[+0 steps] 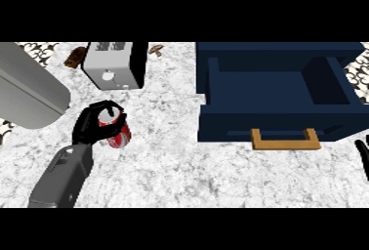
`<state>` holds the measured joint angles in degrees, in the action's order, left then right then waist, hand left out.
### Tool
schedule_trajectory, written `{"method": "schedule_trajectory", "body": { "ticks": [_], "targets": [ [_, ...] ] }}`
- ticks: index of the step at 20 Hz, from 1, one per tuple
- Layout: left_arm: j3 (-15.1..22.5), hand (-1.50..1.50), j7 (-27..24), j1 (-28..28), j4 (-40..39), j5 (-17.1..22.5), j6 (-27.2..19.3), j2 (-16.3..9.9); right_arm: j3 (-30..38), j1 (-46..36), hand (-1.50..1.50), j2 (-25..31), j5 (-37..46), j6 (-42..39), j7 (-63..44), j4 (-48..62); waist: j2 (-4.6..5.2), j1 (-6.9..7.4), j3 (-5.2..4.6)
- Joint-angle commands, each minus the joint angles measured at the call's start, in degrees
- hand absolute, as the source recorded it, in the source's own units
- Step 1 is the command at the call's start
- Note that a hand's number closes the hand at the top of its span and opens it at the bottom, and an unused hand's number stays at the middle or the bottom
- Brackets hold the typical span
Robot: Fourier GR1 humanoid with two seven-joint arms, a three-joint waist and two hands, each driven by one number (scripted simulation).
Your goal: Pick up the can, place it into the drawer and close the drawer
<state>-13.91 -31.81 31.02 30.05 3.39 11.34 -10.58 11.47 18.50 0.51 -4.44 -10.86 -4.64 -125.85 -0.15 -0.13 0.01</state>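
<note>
At the left centre of the frame the robot's left hand [92, 123] has its black fingers and thumb curled round a red cylindrical soda can with a silver top [115, 131], so the can is grasped. The can sits just right of the palm, over the white speckled stone counter [187, 176]; whether it is lifted clear or touching the surface cannot be told from this steep view. Its long axis runs roughly top to bottom in the picture, leaning slightly, with the silver lid toward the upper edge.

The dark blue open drawer with a tan wooden handle [277, 95] lies well apart, in the upper right of the frame, its cavity open to the view. From the can, it lies to the right and a little upward, so the coming move is judged to be a carry across the counter rightward. The left hand is the one holding; the right hand [362, 155] shows only as dark fingers at the right edge, resting, near the drawer's handle [285, 140], and its fingers look relaxed.

A silver boxy toaster [112, 66] stands just above the can.
</note>
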Motion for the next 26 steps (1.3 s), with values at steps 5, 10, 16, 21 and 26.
{"method": "schedule_trajectory", "body": {
  "ticks": [5, 10, 16, 21, 26],
  "targets": [
    [0.5, 1.5, 7.0, -7.8, 19.0, 2.5, -11.7, 5.1, 1.4, -1.5, -1.5, 0.1, -0.4, 0.6, -1.4, 0.2, -0.18, 0.66, 0.05],
    [5.8, 1.5, 16.8, -13.4, 35.2, 2.3, -11.5, 6.8, 3.1, -1.1, -1.5, -0.1, -0.8, -0.3, 0.7, 1.3, -0.06, 0.33, 0.04],
    [10.6, 1.5, 23.5, -10.5, 42.9, -1.0, -14.4, 7.8, 5.4, -0.6, -1.5, 1.4, -4.2, -1.3, -0.2, 0.3, 0.05, -0.07, 0.01],
    [18.8, 1.5, 34.3, -5.8, 51.4, -2.5, -24.4, 10.5, 2.8, 2.4, -1.5, -0.3, -3.1, -1.0, -3.0, -5.4, -0.08, -0.33, 0.02],
    [20.7, 1.5, 40.7, 3.5, 48.2, -3.1, -26.6, 10.6, 5.7, 0.4, -1.5, 1.9, -4.6, -1.7, 1.3, -0.1, 0.08, -0.56, 0.03]
  ]
}}
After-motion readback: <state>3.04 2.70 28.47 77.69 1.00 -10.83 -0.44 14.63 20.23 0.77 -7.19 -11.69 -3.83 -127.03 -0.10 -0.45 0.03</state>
